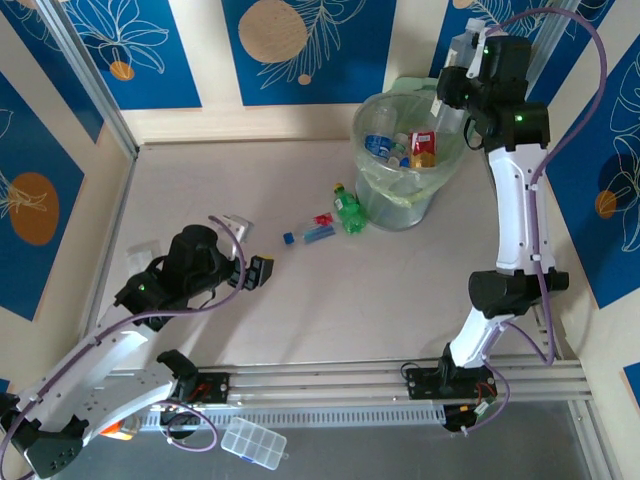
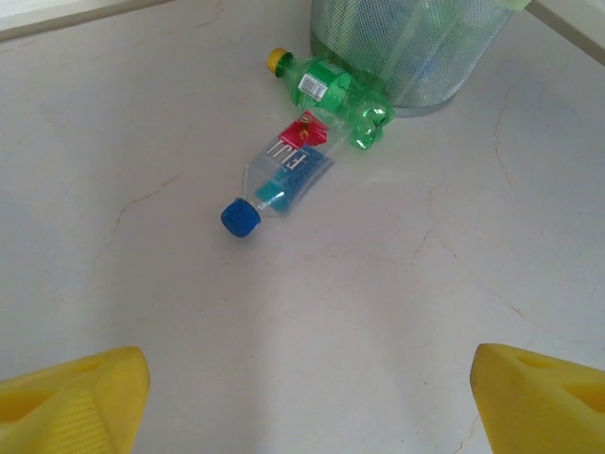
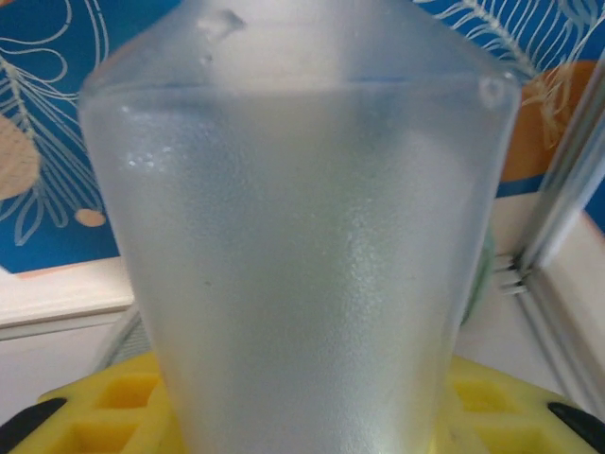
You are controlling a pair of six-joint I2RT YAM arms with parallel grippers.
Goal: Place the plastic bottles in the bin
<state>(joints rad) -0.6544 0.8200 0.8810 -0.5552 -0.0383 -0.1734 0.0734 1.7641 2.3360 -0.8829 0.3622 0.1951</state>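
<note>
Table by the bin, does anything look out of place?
Yes. Two bottles lie on their sides outside the bin: a green bottle at its base, and a clear blue-capped bottle touching the green one.

frosted bottle (image 3: 302, 265) blurred, bin (image 2: 406, 47) cropped at top

High overhead and low left wrist views both face the bin (image 1: 402, 207).

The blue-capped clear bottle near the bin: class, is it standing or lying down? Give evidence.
Lying down: the blue-capped clear bottle rests lengthwise on the table, outside the bin, cap pointing sideways.
</note>
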